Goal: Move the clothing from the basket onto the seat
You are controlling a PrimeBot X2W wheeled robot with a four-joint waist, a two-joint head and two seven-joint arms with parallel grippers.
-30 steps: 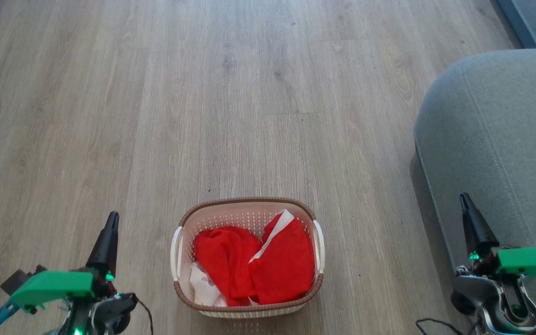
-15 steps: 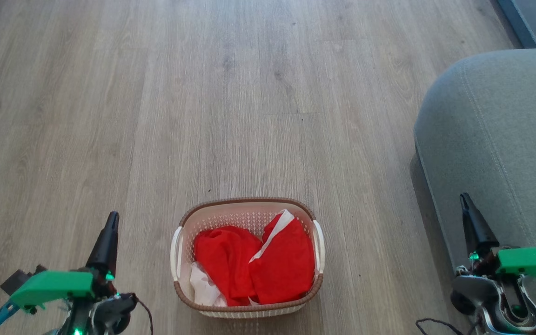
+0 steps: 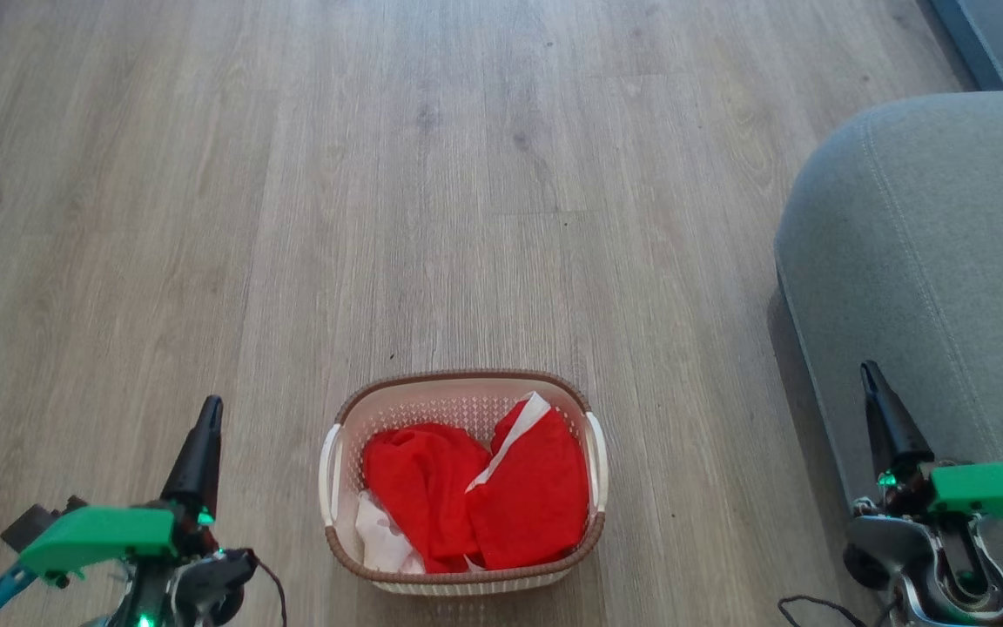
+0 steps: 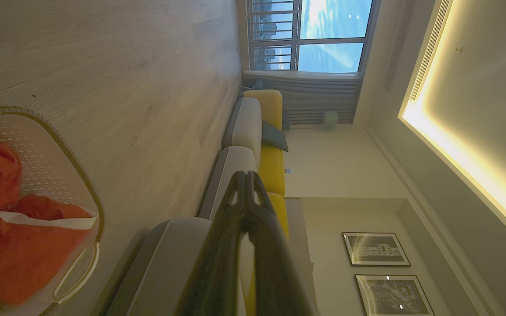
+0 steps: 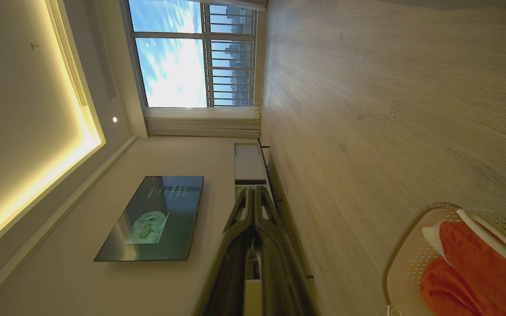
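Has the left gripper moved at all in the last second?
No. The left gripper keeps the same spot on the floor planks, left of the basket, which has not shifted either.

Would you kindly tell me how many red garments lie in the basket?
2. One red garment lies crumpled in the left half of the basket; the second red garment, with a white band, fills the right half. More may be hidden underneath.

On the head camera, the seat (image 3: 928,252) ran off the right edge. The clothing (image 3: 501,496) covered the bottom of the basket (image 3: 460,380), so I couldn't see it. Both wrist cameras cropped the basket at a corner. The left gripper (image 4: 246,175) and right gripper (image 5: 253,189) blurred toward the lens, and the framed pictures (image 4: 376,249) were too small to read.
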